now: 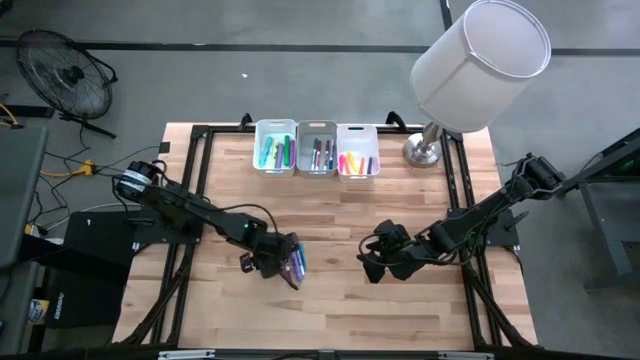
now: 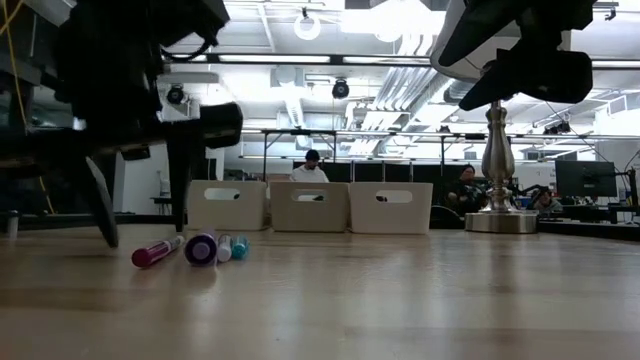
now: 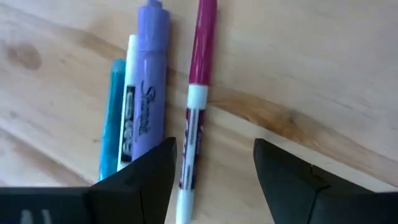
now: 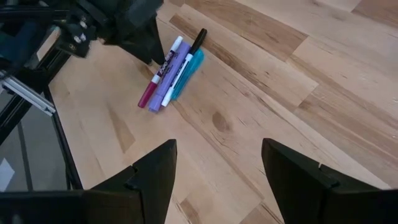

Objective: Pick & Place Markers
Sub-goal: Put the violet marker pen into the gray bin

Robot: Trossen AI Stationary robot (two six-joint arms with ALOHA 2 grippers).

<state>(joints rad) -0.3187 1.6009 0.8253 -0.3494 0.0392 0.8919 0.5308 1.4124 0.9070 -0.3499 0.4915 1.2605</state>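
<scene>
A small bunch of markers (image 1: 296,262) lies flat on the wooden table: a teal one (image 3: 112,118), a white-bodied one, a fat purple highlighter (image 3: 149,74) and a thin magenta pen (image 3: 194,99). My left gripper (image 3: 214,149) is open and low over them, a finger on either side of the magenta pen (image 2: 155,252) without touching it. My right gripper (image 4: 217,149) is open and hovers above bare table to the right of the bunch (image 4: 171,71). More markers lie in three bins (image 1: 317,148).
The three bins (image 2: 310,205) sit in a row at the table's far edge. A lamp with a large white shade (image 1: 480,60) stands on its metal base (image 1: 425,150) at the far right corner. Bare wood lies between the two grippers. People sit in the room beyond.
</scene>
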